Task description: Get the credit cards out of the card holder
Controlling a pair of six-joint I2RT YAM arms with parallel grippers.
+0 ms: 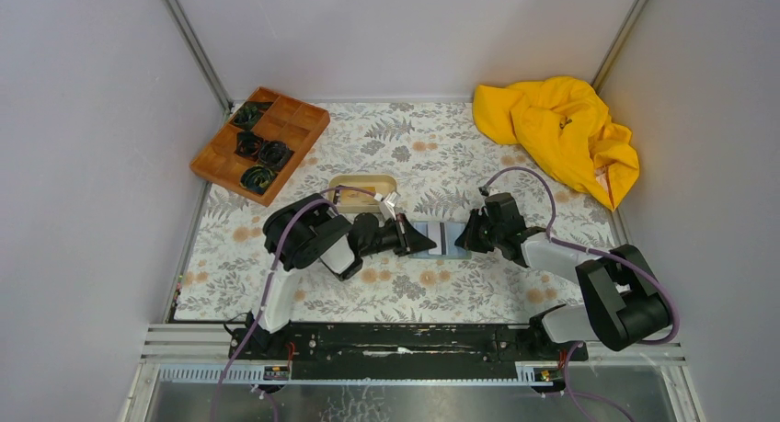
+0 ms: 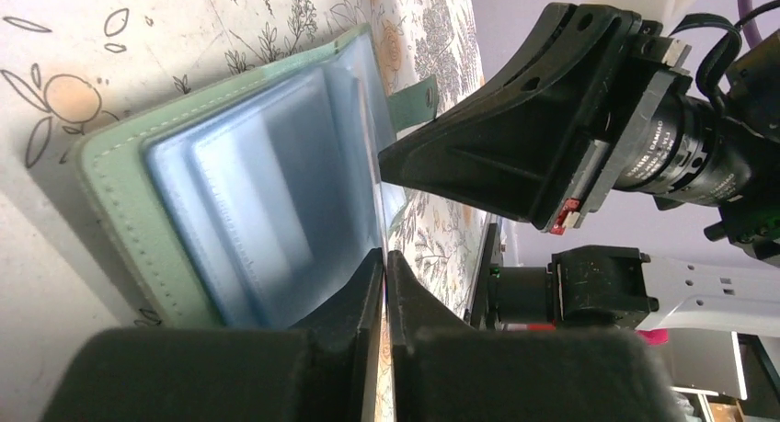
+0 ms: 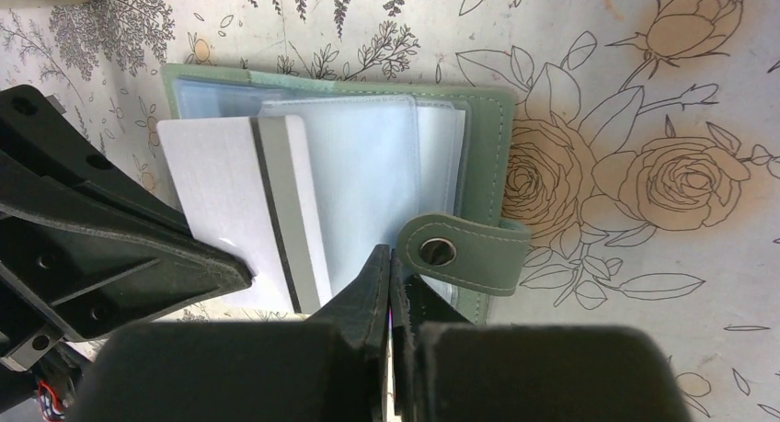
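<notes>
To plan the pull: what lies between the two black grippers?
The open sage green folding card holder, a white grey-striped card partly out; top view shows this.

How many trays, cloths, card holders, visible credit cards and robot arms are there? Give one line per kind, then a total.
Trays: 2, wooden tray, beige tray
Cloth: 1
Card holder: 1
Credit card: 1
Robot arms: 2, left arm, right arm
Total: 7

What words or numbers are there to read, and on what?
"DAMIAO": small print on the right arm's motor, as best it reads.
The card and the holder show no words.
</notes>
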